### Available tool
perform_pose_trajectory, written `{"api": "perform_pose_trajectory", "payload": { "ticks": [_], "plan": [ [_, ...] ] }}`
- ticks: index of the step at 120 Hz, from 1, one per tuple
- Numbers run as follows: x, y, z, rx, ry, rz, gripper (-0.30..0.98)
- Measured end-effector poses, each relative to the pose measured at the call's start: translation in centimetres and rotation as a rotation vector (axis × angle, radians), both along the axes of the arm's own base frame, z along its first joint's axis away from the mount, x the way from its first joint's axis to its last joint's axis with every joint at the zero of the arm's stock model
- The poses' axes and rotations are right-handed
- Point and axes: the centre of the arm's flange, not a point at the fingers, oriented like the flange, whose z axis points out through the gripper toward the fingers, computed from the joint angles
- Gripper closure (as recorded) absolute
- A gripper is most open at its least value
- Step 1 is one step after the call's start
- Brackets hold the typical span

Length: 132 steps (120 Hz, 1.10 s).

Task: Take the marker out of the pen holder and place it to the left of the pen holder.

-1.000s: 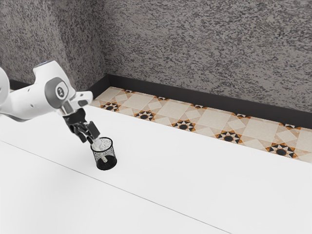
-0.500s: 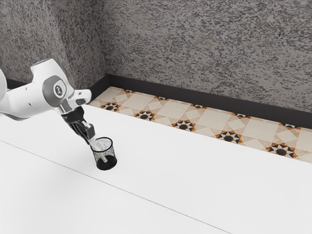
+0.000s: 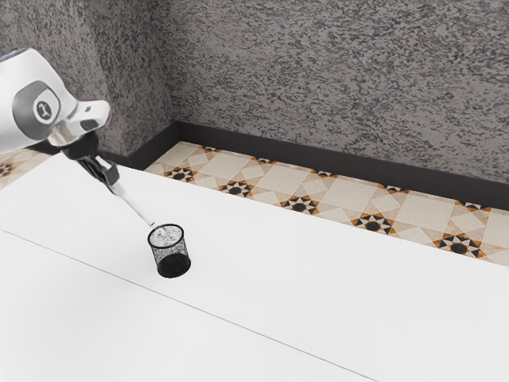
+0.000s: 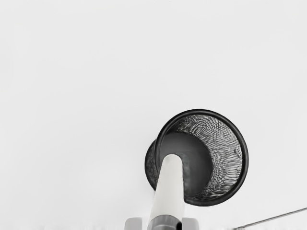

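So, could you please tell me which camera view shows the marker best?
The exterior view: the marker slants down from the gripper, its length plain. The wrist view shows it foreshortened, across the pen holder.

Hidden and cropped parts of a robot arm, a marker and a mesh pen holder.

In the exterior view, the arm (image 3: 16,103) is cut off by the left edge, its round emblem (image 3: 43,111) too small to read. The upper end of the marker (image 3: 135,208) is hidden in the jaws. The counter (image 3: 334,286) runs out of frame and hides part of the tiled floor (image 3: 274,171). In the wrist view, the marker covers part of the pen holder (image 4: 245,158)'s rim and interior; two pale blocks (image 4: 133,224), probably the tips of the jaws, are cropped at the lower edge.
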Motion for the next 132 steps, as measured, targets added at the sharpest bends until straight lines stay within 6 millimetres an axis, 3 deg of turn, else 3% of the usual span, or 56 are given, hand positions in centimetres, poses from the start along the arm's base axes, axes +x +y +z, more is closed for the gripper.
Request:
{"api": "perform_pose_trajectory", "payload": {
  "ticks": [8, 18, 29, 35, 42, 54, 64, 80, 100, 114, 120, 124, 132],
  "plan": [
    [-1.1, 3.4, 1.4, 0.016, -0.018, 0.050, 0.78],
    [-2.9, 7.8, 1.3, 0.030, -0.007, 0.125, 0.79],
    [-3.5, 10.0, 0.0, 0.097, 0.024, 0.150, 0.79],
    [-3.2, 9.9, -1.6, 0.156, 0.045, 0.135, 0.79],
    [-2.3, 9.4, -5.1, 0.243, 0.062, 0.106, 0.79],
    [0.4, 7.7, -9.0, 0.412, -0.014, 0.023, 0.79],
    [2.2, 6.2, -8.7, 0.497, -0.141, -0.030, 0.79],
    [2.6, 6.4, -8.3, 0.548, -0.262, -0.033, 0.79],
    [2.9, 6.3, -7.5, 0.568, -0.335, -0.032, 0.42],
    [3.0, 6.2, -7.0, 0.573, -0.362, -0.031, 0.25],
    [3.0, 6.1, -6.6, 0.573, -0.374, -0.030, 0.20],
    [2.9, 6.0, -5.1, 0.559, -0.382, -0.019, 0.17],
    [5.4, 5.9, 6.2, 0.509, -0.371, 0.041, 0.13]
  ]
}}
